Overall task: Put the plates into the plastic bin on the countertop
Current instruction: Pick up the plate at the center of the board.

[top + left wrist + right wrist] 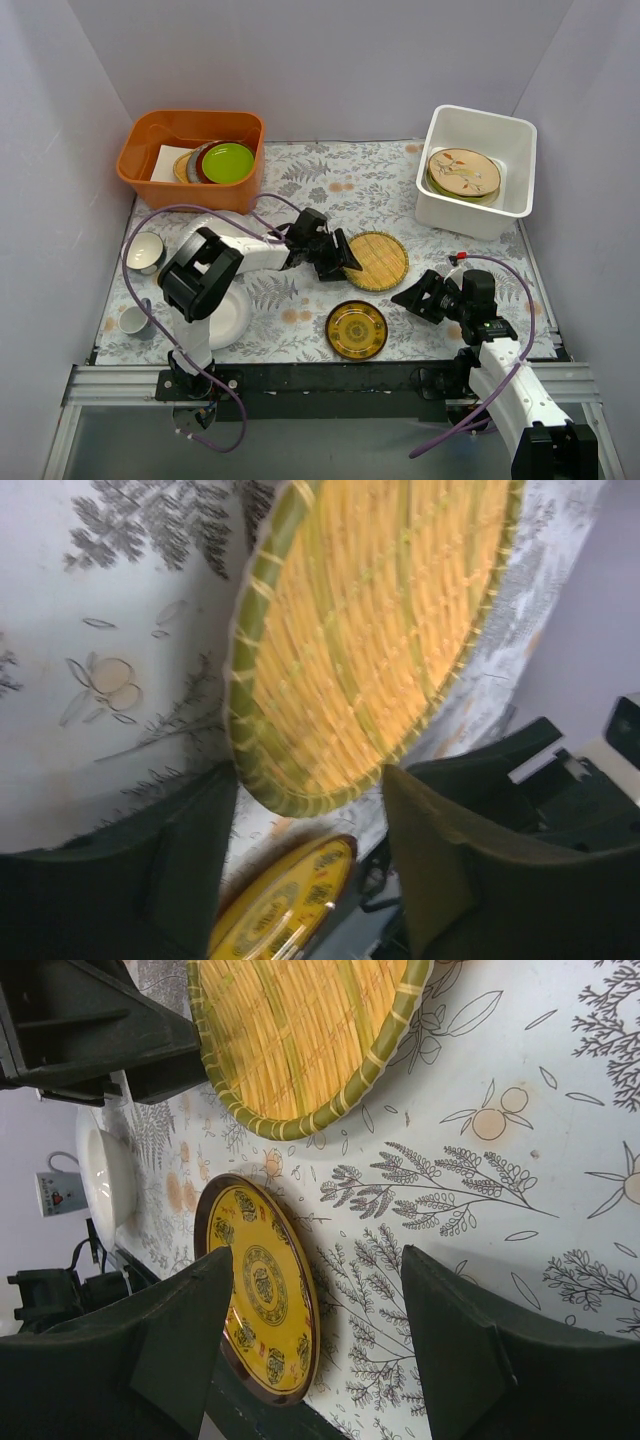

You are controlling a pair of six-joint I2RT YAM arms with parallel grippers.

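A yellow woven-look plate [376, 260] lies mid-countertop [310, 180]. My left gripper [340, 262] is open at its left rim; in the left wrist view the plate's rim [300, 795] sits just ahead of the gap between my spread fingers [180, 870]. An amber patterned plate [357, 329] lies near the front edge. My right gripper [415, 297] is open and empty just right of it, low over the countertop. The white plastic bin [470, 215] at the back right holds stacked plates with a tan bird plate [464, 172] on top. A plain white plate [232, 315] lies under the left arm.
An orange tub [140, 165] at the back left holds stacked plates with a plain lime-green one [228, 161] on top. A small dark-rimmed white bowl [145, 252] and a mug [133, 320] stand at the left edge. White walls enclose the sides and back.
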